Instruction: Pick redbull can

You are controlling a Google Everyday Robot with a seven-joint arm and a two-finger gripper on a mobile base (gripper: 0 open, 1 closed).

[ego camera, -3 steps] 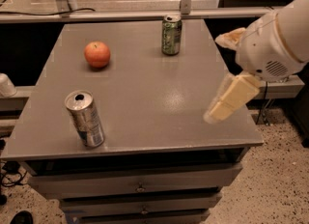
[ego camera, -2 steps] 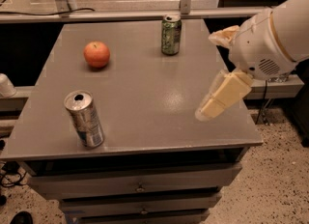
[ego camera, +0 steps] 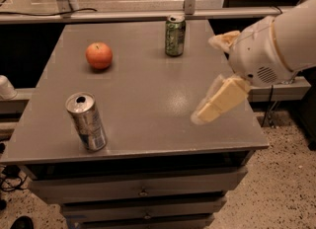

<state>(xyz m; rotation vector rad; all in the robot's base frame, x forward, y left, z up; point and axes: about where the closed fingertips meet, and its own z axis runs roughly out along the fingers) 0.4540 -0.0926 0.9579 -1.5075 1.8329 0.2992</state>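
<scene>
**Gripper brought in over the table edge; can not yet reached**

Compared with a second ago, the gripper (ego camera: 207,79) has been carried a short way inward from the 3 o'clock edge of the table (ego camera: 148,99), its lower finger (ego camera: 219,99) now lying further over the grey top. Nothing on the table has been disturbed. The shift is judged to be the opening of the approach, so the grasp itself remains entirely to be done.

The gripper is seen spread wide, with one cream finger high and the other low and nothing held between them.

The redbull can (ego camera: 87,123) is stood upright near the table's 7 o'clock corner, close to the front edge. Taken from the gripper, it lies toward 8 o'clock and well apart, with bare table between the two. The apple (ego camera: 98,56) is placed at the table's 10 o'clock and the green-patterned can (ego camera: 175,35) near 1 o'clock. Both are kept well clear of the line to be crossed, so no obstruction is expected from them.
</scene>
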